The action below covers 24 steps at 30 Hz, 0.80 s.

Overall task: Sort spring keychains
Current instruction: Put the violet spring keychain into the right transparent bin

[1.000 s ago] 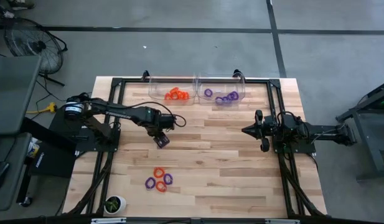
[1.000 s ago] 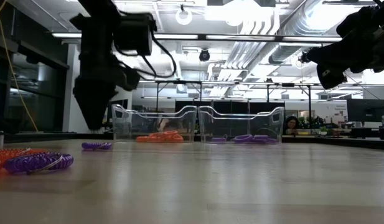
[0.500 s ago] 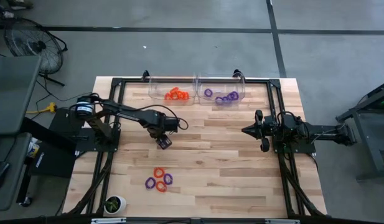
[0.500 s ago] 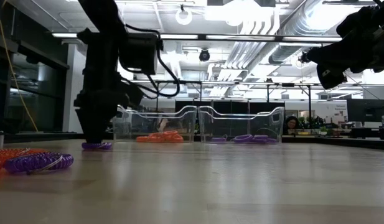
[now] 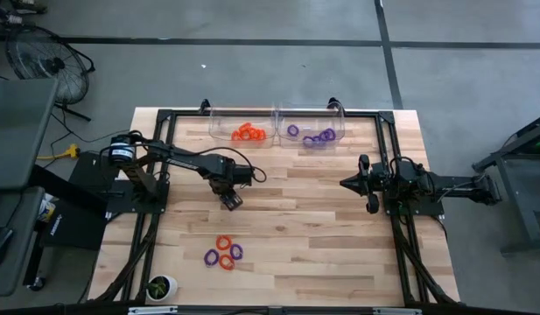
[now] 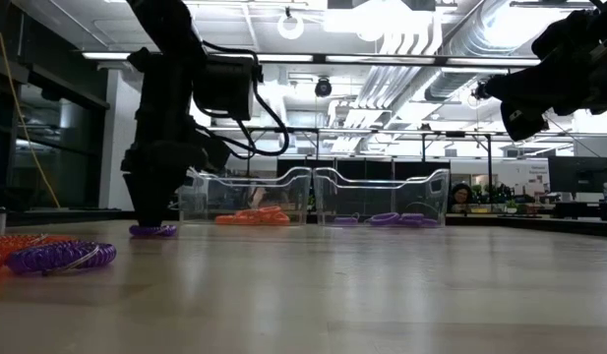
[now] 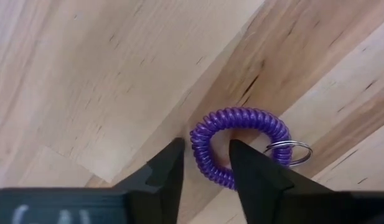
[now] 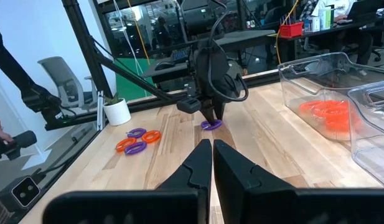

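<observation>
A purple spring keychain (image 7: 241, 116) lies flat on the wooden table, left of the middle, with a small metal ring (image 7: 291, 152) at its side. My left gripper (image 7: 206, 158) points straight down over it and is open. One finger stands outside the loop and one inside, with a sliver of table showing on either side of the coil. In the low view the fingertips (image 6: 151, 218) are down at the keychain (image 6: 153, 231). My right gripper (image 8: 212, 149) waits shut above the table's right side (image 5: 344, 183), pointing level.
Two clear bins stand at the far edge: the left one (image 5: 219, 122) holds orange keychains (image 5: 247, 133), the right one (image 5: 344, 122) holds purple ones (image 5: 318, 136). Several orange and purple keychains (image 5: 223, 254) lie near the front left. A small potted plant (image 5: 160, 286) stands at the front left corner.
My left gripper has come down from a little above the table until its fingertips are at the purple keychain. The keychain has stayed where it lay.
</observation>
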Available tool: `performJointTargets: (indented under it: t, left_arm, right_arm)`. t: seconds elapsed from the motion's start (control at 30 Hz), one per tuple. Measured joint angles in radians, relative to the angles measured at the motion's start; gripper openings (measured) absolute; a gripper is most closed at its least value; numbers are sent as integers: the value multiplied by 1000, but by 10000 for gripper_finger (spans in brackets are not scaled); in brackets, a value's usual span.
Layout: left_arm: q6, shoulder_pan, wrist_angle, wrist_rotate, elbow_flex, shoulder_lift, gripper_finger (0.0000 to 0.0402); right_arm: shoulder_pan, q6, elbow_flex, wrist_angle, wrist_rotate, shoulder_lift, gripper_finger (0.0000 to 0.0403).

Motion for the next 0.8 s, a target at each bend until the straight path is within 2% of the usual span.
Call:
performJointTargets:
  t: [0.37,0.63,0.8]
  left_arm:
    - [31,-1,7,7,-1,3,12]
    - [59,-1,6,5,0,3,4]
    - [86,-1,-41,-9,47,7,3]
  right_arm:
    - [0,0,0,0,0,0,12]
    - [0,0,0,0,0,0,12]
    - [0,0,0,0,0,0,12]
